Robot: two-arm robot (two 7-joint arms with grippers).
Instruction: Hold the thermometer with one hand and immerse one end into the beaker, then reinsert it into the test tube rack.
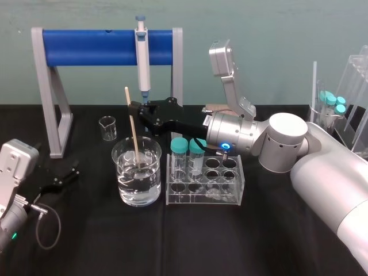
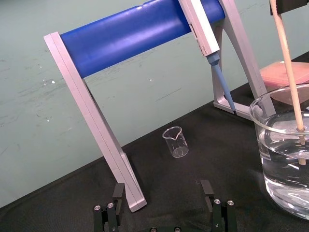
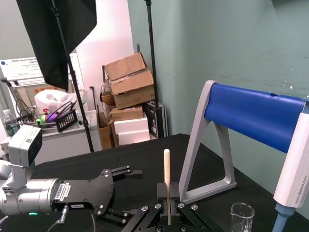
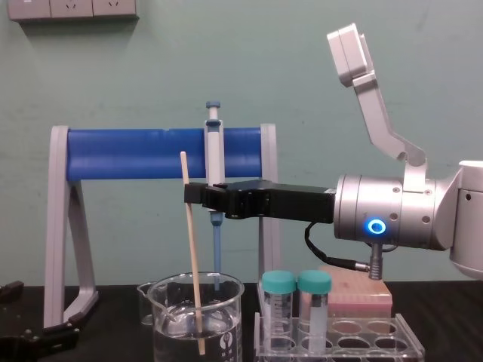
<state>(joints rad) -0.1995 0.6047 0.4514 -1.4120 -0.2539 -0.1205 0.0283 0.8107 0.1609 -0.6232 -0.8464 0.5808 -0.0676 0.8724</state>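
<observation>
Black worktop [image 1: 190,241]: black right tool [image 1: 133,109] clamped on thin cream-beige thermometer [image 1: 135,144], lower end dunked in big clear glass beaker [image 1: 150,184]; left tool [image 2: 162,191] left of beaker, fingers apart.

Lab w/ beaker [image 1: 150,185], tube rack [image 1: 202,199], pipette [image 1: 142,54].

Pale green wall [image 4: 302,60], sockets [image 4: 72,7] up top; cardboard boxes [image 3: 126,79] stacked in corner; black-covered table [image 1: 259,241].

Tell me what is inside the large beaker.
The beaker holds clear liquid and the lower end of the thermometer, gripped by the right tool. Whether its tip touches bottom cannot be told. The left tool lies parked at left.
</observation>
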